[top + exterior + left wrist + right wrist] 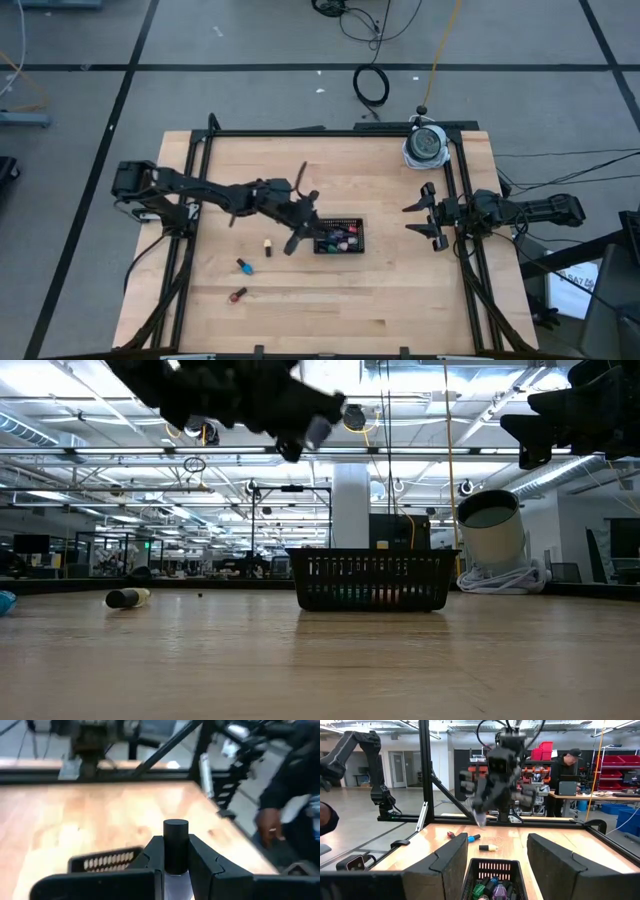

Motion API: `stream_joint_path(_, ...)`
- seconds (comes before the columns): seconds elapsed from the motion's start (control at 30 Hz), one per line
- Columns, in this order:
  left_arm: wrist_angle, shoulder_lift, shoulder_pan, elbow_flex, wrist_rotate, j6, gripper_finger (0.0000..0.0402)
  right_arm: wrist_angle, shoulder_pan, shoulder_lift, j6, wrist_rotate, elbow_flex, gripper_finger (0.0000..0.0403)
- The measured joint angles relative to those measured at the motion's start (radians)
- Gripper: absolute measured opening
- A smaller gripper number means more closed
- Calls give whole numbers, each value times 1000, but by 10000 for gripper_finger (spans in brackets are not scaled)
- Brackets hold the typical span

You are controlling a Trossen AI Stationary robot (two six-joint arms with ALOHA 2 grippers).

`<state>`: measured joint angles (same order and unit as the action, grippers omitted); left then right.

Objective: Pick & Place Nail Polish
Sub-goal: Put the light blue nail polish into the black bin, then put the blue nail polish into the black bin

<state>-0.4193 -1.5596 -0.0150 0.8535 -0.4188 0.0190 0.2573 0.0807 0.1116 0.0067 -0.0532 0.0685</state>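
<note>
left gripper [176, 865] clamped on nail polish bottle [176, 845] above tray [338, 237]; right gripper [428, 216] half open, idle at table edge.

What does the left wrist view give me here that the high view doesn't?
Only the left wrist view: the left gripper shut on a bottle, its dark cap standing up between the fingers, and a person's hand beyond the table edge. Only the high view: three bottles lying loose on the table, yellow, blue, red, and the right gripper open, waiting. Both: the black mesh tray.
</note>
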Motion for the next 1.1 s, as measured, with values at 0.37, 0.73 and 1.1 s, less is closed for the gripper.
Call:
stream_joint_path(0.37, 0, -207, -72, 27, 61, 28, 38, 0, 0, 0, 0, 0, 1, 192)
stream_joint_path(0.73, 0, -309, -85, 27, 108, 34, 74, 0, 0, 0, 0, 0, 1, 192)
stream_joint_path(1.1, -31, -304, -81, 27, 158, 74, 161, 0, 0, 0, 0, 0, 0, 192)
